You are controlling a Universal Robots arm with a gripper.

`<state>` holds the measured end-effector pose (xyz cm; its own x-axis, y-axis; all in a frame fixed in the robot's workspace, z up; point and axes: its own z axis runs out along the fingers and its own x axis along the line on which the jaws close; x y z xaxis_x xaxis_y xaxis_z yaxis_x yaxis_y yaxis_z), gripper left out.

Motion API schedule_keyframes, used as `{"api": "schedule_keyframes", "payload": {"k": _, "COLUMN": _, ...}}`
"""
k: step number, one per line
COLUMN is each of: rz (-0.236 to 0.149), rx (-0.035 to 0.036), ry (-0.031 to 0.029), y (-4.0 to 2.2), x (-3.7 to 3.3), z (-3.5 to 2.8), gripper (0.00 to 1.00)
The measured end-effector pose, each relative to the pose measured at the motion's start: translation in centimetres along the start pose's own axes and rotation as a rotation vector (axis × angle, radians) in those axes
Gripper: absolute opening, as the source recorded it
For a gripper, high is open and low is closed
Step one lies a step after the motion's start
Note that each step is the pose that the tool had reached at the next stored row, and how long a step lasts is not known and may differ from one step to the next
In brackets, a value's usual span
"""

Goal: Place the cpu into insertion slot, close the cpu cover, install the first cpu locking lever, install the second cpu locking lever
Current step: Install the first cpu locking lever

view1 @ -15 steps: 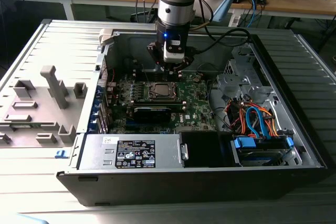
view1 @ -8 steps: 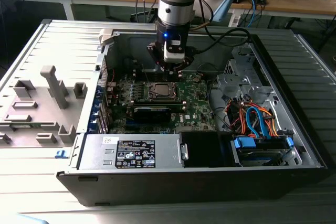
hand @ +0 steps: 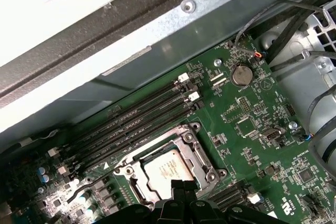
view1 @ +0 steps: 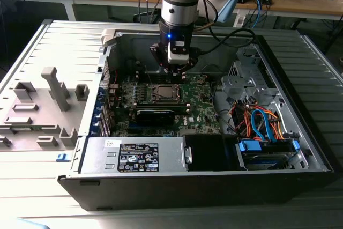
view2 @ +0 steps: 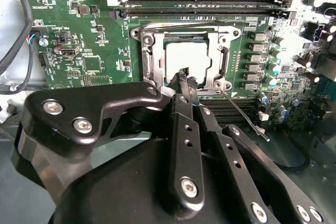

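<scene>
The small flat square cpu with the pale silvery face (view2: 195, 59) lies already in the square insertion slot with the silver rim (view1: 167, 93). The thin silver cpu cover with the square window (view2: 152, 56) seems to be folded down around it, flat on the slot in both wrist views. So the first two steps look done.

The levers, I judge, are not done. One thin steel wire lever (view2: 244, 116) stands free, slanting away from a corner of the slot over the green circuit board (view2: 84, 30). A second wire (view2: 184, 24) runs along the side of the cover nearest the memory slots (whether it is hooked I cannot tell).

The black pincer (view2: 185, 76) has its fingers drawn together, with nothing visible between them, and its tips are at the edge of the cover.

Room is narrow. Long black memory slots (view2: 210, 1) run just beside the slot, with the grey steel case wall (hand: 157, 30) beyond them. From above the case is open.
</scene>
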<state>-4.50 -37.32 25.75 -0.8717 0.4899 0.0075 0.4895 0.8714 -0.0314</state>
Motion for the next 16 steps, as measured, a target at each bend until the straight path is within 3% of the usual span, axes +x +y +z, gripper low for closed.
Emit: {"api": "schedule_keyframes", "payload": {"k": 16, "rz": -0.022, "rx": 0.0001, "ry": -0.0007, "y": 0.00, "x": 0.00, "z": 0.00, "gripper": 0.11}}
